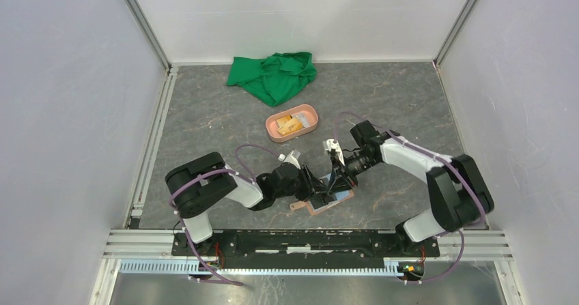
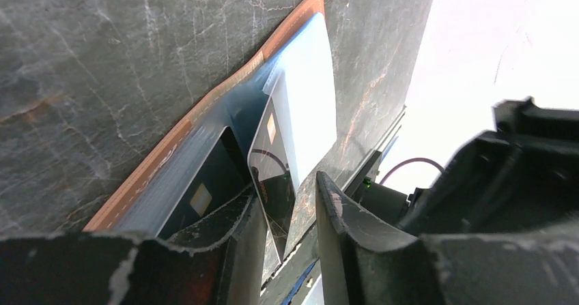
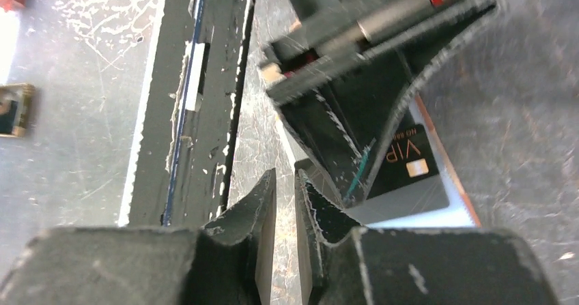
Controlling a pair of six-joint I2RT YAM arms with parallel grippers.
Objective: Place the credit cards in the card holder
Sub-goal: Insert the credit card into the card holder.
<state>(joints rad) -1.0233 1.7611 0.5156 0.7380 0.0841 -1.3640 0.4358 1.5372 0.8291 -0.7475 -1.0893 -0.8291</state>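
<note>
- Black card (image 2: 273,175) leaning between part-open jaws of left gripper (image 2: 288,189), not clamped.
- Right gripper (image 3: 285,175) a slit apart, empty.
- Lay flatter; feed edge-first into card holder (image 2: 147,172) pocket.

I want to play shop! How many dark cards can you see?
2. One dark rectangular card sits in the tan leather wallet's pocket; a second dark card tilts up beside it. More may be hidden.

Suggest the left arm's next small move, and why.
Probably ease the left gripper forward, sliding the glossy black chip card down into the tan leather folding wallet: the card stands tilted over the open wallet, near end between the jaws, not seated like the flat black card beside it.
</note>
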